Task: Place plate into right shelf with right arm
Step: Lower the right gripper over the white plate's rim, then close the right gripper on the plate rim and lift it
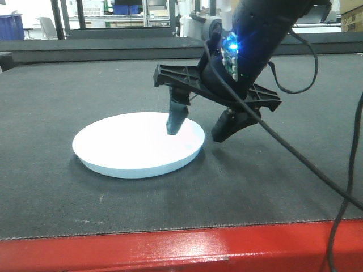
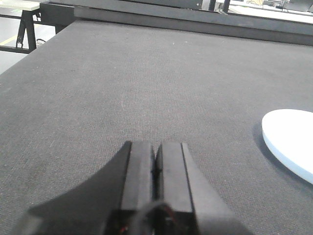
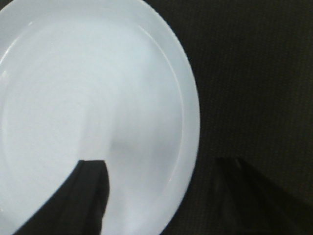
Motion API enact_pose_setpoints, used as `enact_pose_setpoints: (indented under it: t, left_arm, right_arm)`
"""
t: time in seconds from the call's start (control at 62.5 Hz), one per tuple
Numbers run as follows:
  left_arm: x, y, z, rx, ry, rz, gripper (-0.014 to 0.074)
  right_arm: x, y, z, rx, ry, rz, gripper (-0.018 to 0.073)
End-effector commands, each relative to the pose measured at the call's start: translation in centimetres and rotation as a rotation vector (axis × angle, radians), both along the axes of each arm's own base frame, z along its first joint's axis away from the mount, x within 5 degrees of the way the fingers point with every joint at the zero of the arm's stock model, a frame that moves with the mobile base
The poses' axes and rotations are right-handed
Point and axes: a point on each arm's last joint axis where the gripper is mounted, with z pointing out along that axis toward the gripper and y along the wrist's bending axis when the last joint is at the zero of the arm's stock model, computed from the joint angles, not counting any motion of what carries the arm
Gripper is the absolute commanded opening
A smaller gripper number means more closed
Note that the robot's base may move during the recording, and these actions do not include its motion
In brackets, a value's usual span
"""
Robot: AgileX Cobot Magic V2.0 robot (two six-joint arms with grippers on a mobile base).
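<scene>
Dark grey fabric-topped desk point(image 1: 85, 85) w/ a red front edge point(image 1: 170, 249); workshop clutter and a blue bin point(image 1: 10, 26) far behind. The right shelf can't be picked out in any view.

The plate point(image 1: 139, 144) lies flat on the desk, right way up, left of centre in the front view. The right arm point(image 1: 255, 34) slants down from the upper right, blue light point(image 1: 231, 41) lit. The right end effector point(image 1: 195, 134) sits at the plate's right-hand side, fingers point(image 1: 176, 119) apart and clamped on nothing. In the wrist view 1 finger hangs over the plate's inside and the other over bare desk outside it, so the rim lies between the 2. Whether the inner tip touches the plate can't be told.

The left end effector point(image 2: 155, 147) is held well above bare desk, fingers pressed together, empty. The plate is off to its right, well apart.

Key relation: the plate is round, so no long axis. What counts is that the rim is already straddled by the right end effector, and that arm is far nearer.

Prob. the pre-grasp step, early in the task: plate not yet lifted. Next move likely needs a little more drop, then closing on the rim. Risk: the rim is low and smooth, so it could slip out, or the plate could tip once raised by 1 edge.
</scene>
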Motion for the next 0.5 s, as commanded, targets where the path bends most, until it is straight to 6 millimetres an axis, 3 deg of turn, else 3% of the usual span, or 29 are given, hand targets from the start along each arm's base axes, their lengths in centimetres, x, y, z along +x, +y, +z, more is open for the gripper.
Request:
enact_pose_setpoints:
  t: [0.0, 0.336, 0.48]
  left_arm:
    - [0.0, 0.0, 0.5, -0.011, -0.084, -0.002, -0.0047]
    - [0.0, 0.0, 0.5, -0.011, -0.084, -0.002, -0.0047]
    - [0.0, 0.0, 0.5, -0.011, -0.084, -0.002, -0.0047]
  right_arm:
    - [0.5, 0.2, 2.4, 0.055, -0.087, -0.009, 0.0418]
    - [0.7, 0.4, 1.0, 0.03, -0.044, -0.005, 0.0251]
    - [0.6, 0.4, 1.0, 0.029, -0.041, -0.004, 0.0043]
